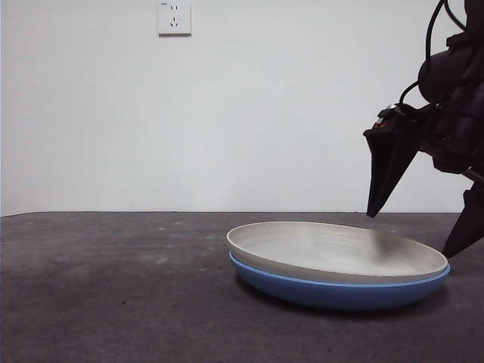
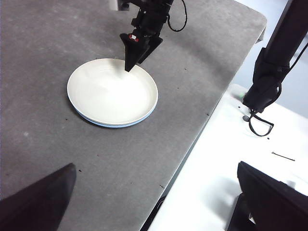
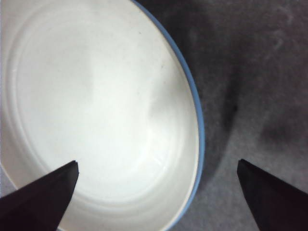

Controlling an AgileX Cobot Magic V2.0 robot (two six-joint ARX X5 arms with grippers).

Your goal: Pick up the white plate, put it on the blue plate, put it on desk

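The white plate (image 1: pixel 333 249) lies nested in the blue plate (image 1: pixel 336 293) on the desk (image 1: pixel 113 287), right of centre in the front view. A broad blue band (image 2: pixel 113 126) shows under the cream plate (image 2: pixel 110 91). My right gripper (image 1: pixel 412 234) hangs open just above the stack's right edge, one jaw over the white plate (image 3: pixel 96 96) and the other outside the blue rim (image 3: pixel 198 120), over bare desk (image 3: pixel 260 72). It holds nothing (image 3: pixel 158 163). My left gripper (image 2: pixel 156 192) is open and empty, high up and well away from the plates.
The desk's edge (image 2: pixel 192 144) runs past the plates, with a white surface (image 2: pixel 231 144) and a black arm base (image 2: pixel 269 72) beyond it. A wall socket (image 1: pixel 174 17) sits high on the white back wall.
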